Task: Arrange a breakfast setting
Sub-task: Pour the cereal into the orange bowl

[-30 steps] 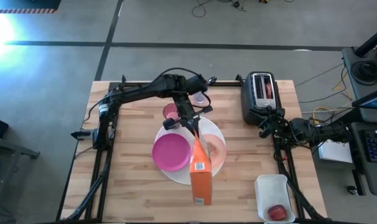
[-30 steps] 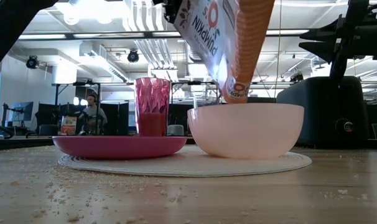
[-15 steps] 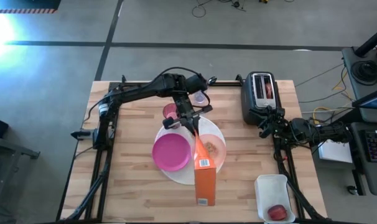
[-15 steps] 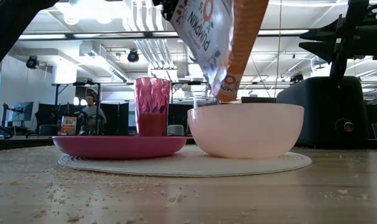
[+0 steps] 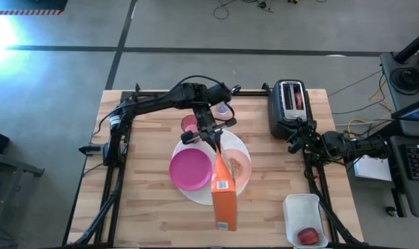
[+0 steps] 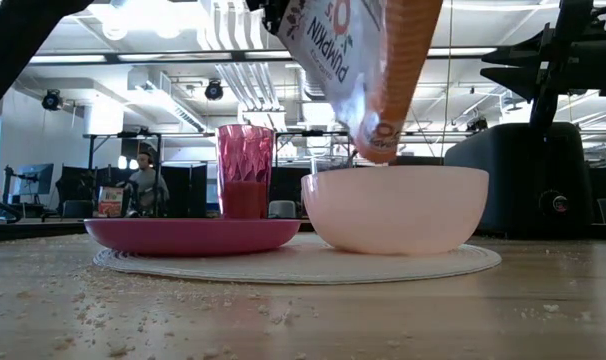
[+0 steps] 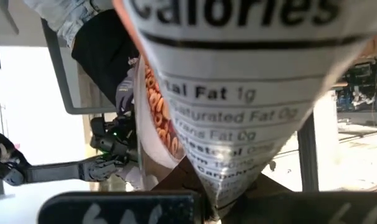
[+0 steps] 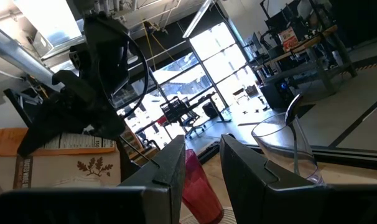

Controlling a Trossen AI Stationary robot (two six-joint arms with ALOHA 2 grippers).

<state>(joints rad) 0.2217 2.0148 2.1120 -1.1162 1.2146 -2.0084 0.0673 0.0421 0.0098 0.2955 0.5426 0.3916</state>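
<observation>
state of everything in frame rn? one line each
Cereal box: tipped over the peach bowl, held by left gripper.
Peach bowl: on plate, cereal inside.
Magenta bowl: on plate, empty.
Plate: flat on table.
Tumbler: upright.
Toaster: bread in slot.
Tub: red fruit inside.
Right gripper: idle beside toaster.

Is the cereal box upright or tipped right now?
Tipped. The left gripper holds the cereal box mouth-down over the peach bowl.
</observation>
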